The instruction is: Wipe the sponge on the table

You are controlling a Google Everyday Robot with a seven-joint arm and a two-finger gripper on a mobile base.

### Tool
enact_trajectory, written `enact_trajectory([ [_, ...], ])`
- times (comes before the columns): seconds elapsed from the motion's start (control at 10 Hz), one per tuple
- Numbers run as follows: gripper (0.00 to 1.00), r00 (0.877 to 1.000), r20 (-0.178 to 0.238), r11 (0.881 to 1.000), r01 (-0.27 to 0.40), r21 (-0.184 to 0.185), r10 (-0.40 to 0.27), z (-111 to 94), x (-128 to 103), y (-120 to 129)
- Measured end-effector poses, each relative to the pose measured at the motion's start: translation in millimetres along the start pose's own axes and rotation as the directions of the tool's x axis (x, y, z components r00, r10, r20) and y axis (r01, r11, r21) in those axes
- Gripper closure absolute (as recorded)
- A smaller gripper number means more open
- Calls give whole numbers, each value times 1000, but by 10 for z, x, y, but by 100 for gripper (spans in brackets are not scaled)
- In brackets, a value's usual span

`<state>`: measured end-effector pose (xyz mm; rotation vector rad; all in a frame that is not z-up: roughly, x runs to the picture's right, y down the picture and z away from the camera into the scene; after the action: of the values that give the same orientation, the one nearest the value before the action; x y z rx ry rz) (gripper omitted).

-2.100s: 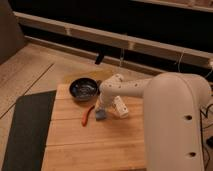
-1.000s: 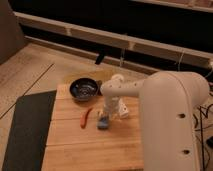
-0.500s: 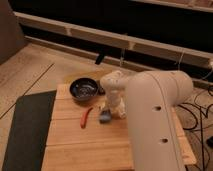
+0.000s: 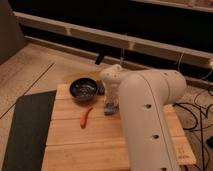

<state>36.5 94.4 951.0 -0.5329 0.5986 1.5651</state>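
The small blue-grey sponge (image 4: 108, 107) lies on the light-brown plank table (image 4: 85, 147), just right of the table's middle and below the dark bowl. My gripper (image 4: 109, 100) comes down onto the sponge's top from the end of the large white arm (image 4: 145, 115). The arm fills the right side of the view and hides most of the gripper. The sponge's right edge is partly covered by the arm.
A dark round bowl (image 4: 83, 89) sits at the table's far left. A thin red-orange stick (image 4: 86, 117) lies left of the sponge. A dark grey mat (image 4: 27, 132) borders the table's left side. Cables (image 4: 197, 112) trail on the floor at right.
The sponge has shifted toward the far side of the table and slightly right, along with the gripper. The arm now covers less of the right side. The bowl and the red stick stayed put.
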Motion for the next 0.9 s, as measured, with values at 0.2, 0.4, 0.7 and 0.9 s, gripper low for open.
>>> enact_trajectory([
  [0.2,100,998,31,997,54,-61,-52,-11,-55,326],
  [0.4,100,995,45,990,90,-107,-86,-31,3,571],
  [0.7,100,996,33,983,91,-159,-87,-34,263,724],
  [0.9,100,997,15,981,75,-178,-74,-39,480,752],
])
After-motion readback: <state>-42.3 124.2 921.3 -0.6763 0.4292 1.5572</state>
